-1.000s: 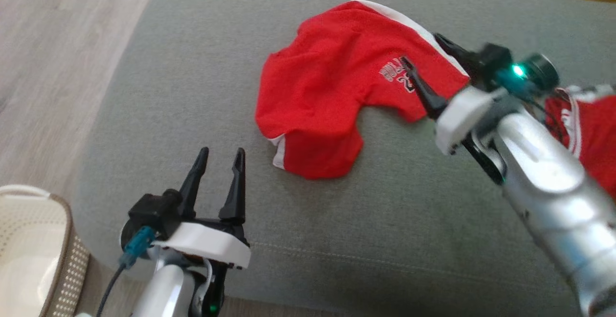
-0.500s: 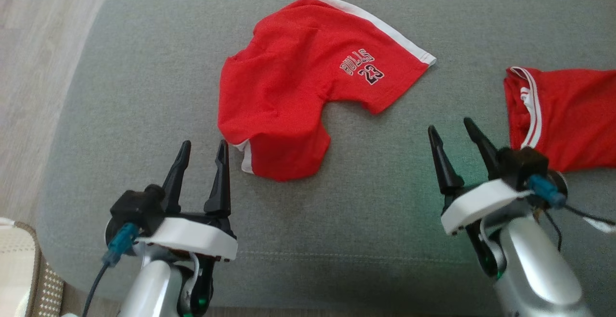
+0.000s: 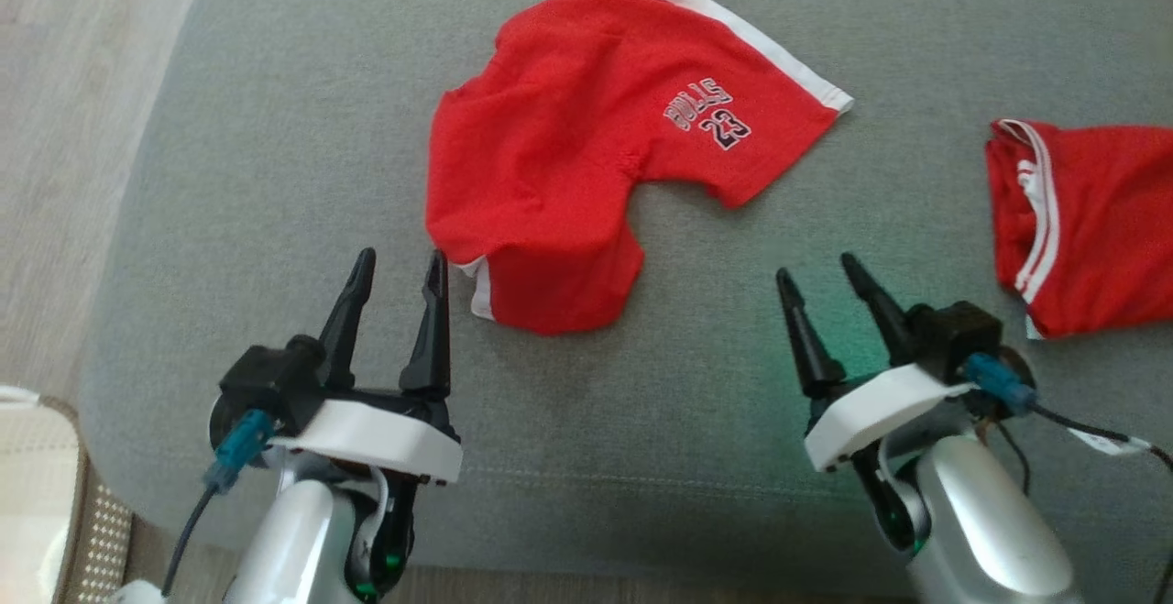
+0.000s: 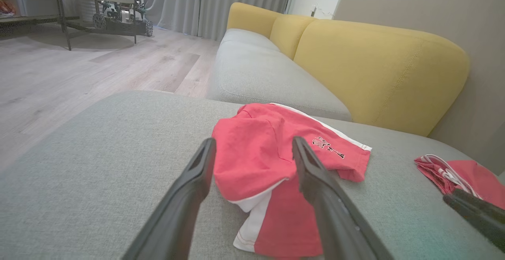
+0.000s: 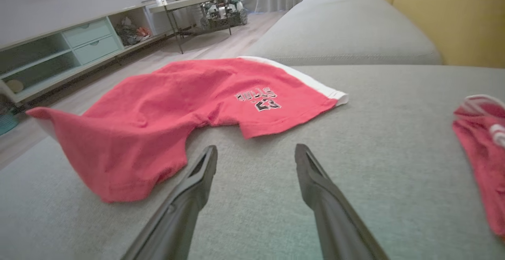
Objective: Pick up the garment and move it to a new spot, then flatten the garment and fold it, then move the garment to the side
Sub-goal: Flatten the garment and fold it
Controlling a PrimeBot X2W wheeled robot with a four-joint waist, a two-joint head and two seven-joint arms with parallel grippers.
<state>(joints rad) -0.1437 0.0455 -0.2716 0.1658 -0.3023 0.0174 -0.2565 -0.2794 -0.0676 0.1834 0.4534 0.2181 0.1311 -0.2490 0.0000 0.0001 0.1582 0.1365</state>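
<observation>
1. Both claws are empty with their jaws spread wide. My left gripper and right gripper sit low over the grey fabric sofa cushion.
2. The red jersey shorts with a white side stripe and a "23" print lie rumpled mid-cushion. One leg is bunched toward me and the printed leg runs out to the right.
3. The left fingertips are just beside the near leg's white-striped hem. The left wrist view puts that hem straight ahead between the fingers, though I cannot tell if they touch it. The right claw is apart from the shorts, with bare cushion between it and the printed leg.
4. I judge the step to be gripping the shorts so they can be spread flat. I would pinch the near hem with the left claw and the printed leg's hem with the right. Then I would draw them apart slowly, close to the cushion.
5. I must stay clear of the second red garment with white trim, which lies near the right claw.
</observation>
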